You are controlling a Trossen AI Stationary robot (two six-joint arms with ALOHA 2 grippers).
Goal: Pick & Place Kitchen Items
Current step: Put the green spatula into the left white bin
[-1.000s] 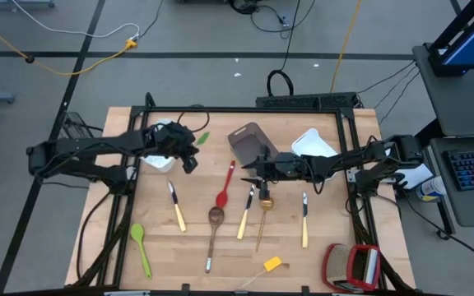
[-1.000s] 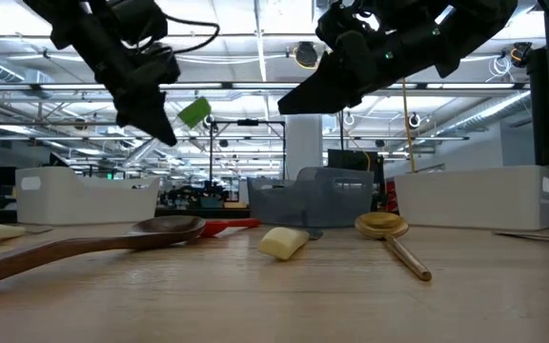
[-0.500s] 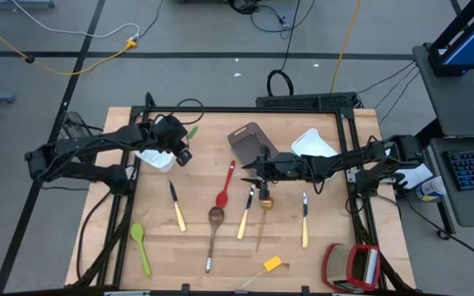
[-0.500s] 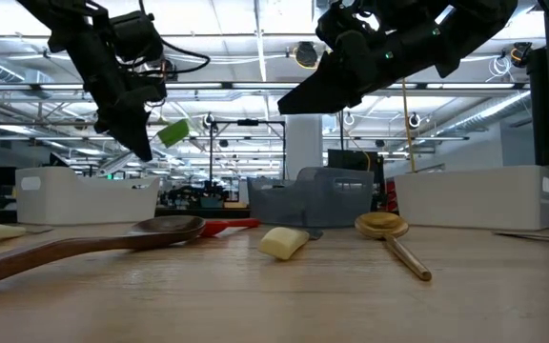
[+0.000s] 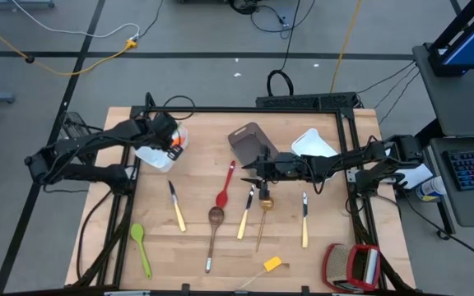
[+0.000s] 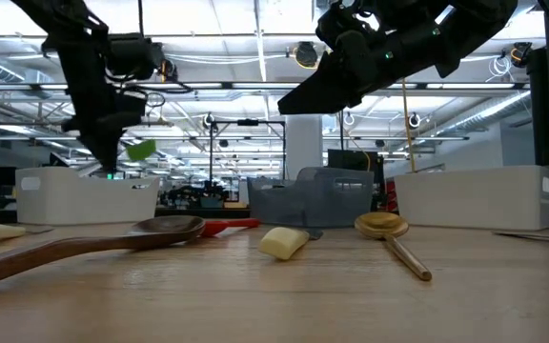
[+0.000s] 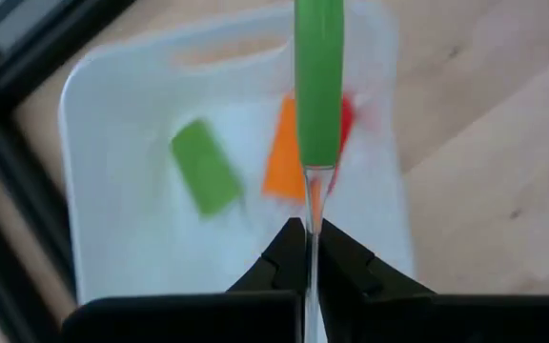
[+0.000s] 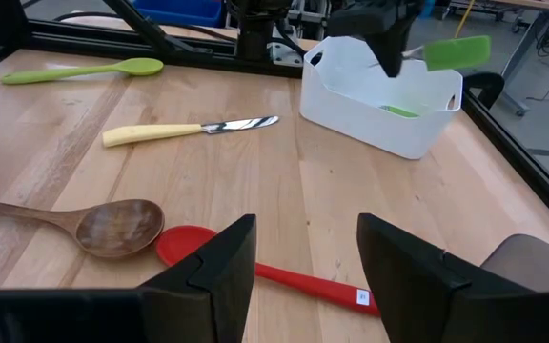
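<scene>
Left gripper [image 7: 308, 250] clenched on the thin metal shank of a green spatula [image 7: 318, 81], held above the white bin [image 5: 156, 156] at the table's far left; green blade pointing out ahead of the fingertips, over the bin's inside. Directly beneath the blade, inside the bin: a green piece [image 7: 205, 167], an orange piece [image 7: 284, 160] and a bit of red, too blurred to name further. Right gripper [image 8: 298, 262] released, fingers partly open and holding nothing, hovering over the table's middle just beside the grey bin [image 5: 250, 140]. Below and just ahead of those open fingers, a red spoon [image 8: 255, 262] flat on the wood; beside it, a brown wooden spoon [image 8: 74, 224]; farther ahead, a pale-handled knife [image 8: 184, 131]; farther still, toward the front left corner, a green spoon [image 8: 79, 70]. Just beside the right gripper, toward the front edge, a gold spoon [image 5: 264, 214] flat on the wood. Well in front of it, near the front edge, a small yellow piece [image 5: 272, 264].
</scene>
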